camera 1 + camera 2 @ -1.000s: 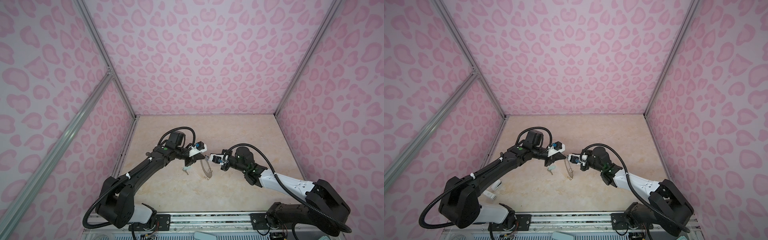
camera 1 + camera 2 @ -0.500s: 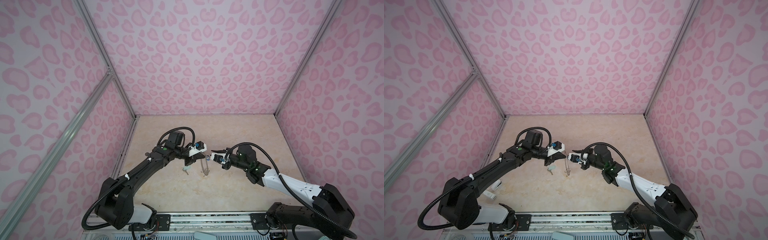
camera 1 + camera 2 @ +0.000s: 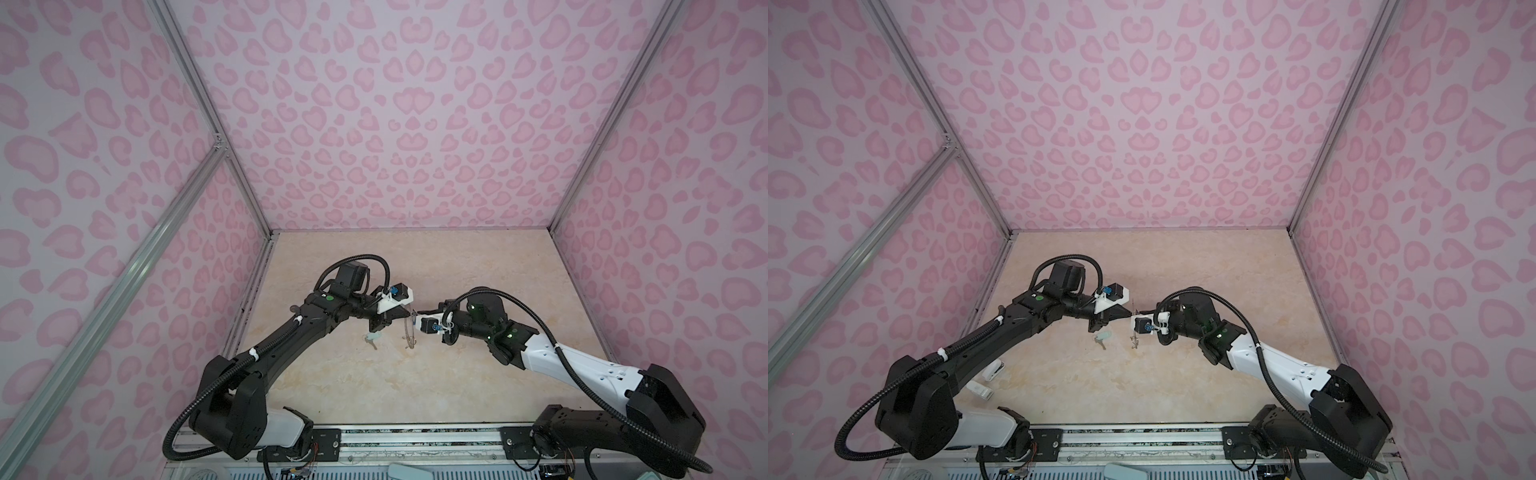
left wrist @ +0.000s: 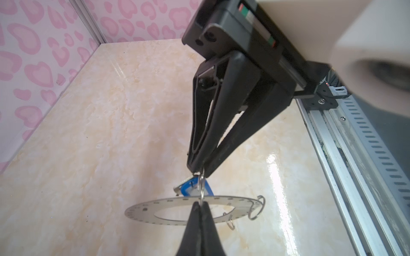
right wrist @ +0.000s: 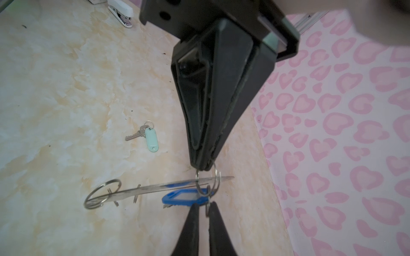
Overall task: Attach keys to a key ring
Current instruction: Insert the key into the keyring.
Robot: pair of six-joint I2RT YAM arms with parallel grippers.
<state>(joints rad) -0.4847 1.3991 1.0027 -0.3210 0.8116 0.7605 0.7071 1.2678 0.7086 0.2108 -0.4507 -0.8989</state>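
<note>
The key ring [image 4: 144, 210], a flat grey disc with small wire loops on its rim, hangs above the floor between both grippers. It shows edge-on in the right wrist view [image 5: 150, 188] and in both top views [image 3: 409, 332]. My left gripper [image 4: 200, 204] [image 5: 204, 168] is shut on a wire loop at the disc's rim. A blue-tagged key [image 5: 182, 198] [image 4: 188, 186] hangs beside that rim. My right gripper [image 5: 204, 205] [image 4: 199, 171] faces the left one, its fingers nearly together on the blue key's small ring. A mint-tagged key [image 5: 151, 139] [image 3: 374, 336] lies on the floor.
Two white stapler-like items [image 3: 994, 370] [image 3: 978, 390] lie by the left arm near the left wall. A metal rail [image 4: 355, 155] runs along the front edge. Pink patterned walls close in three sides of the marble floor [image 3: 415, 257].
The right gripper opened slightly and is closing again at the disc's rim, and its arm shifted a little. The left gripper kept its hold on the disc.
</note>
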